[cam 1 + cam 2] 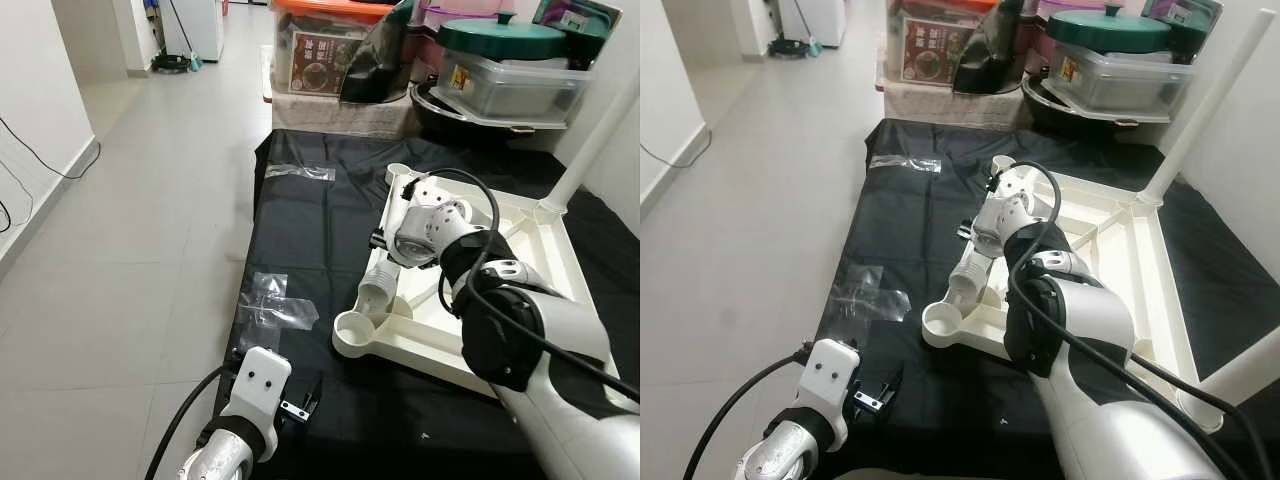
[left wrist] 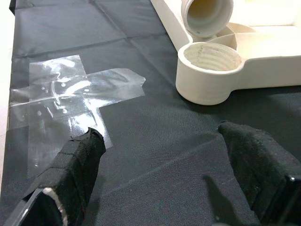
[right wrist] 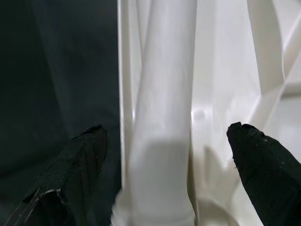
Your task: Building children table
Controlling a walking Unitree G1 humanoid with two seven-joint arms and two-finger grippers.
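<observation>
A cream child's table top lies upside down on a black cloth. One leg stands upright in its far right corner. A loose leg lies on the near left rim, with its hollow end beside the empty corner socket. My right arm reaches over this leg. In the right wrist view, my right gripper is open, one finger on each side of the loose leg. My left gripper hangs open low over the cloth, a little short of the corner socket.
Crumpled clear plastic lies on the cloth near the socket, and another piece farther back. Storage boxes and a lidded container stand behind the cloth. Tiled floor extends to the left up to a wall.
</observation>
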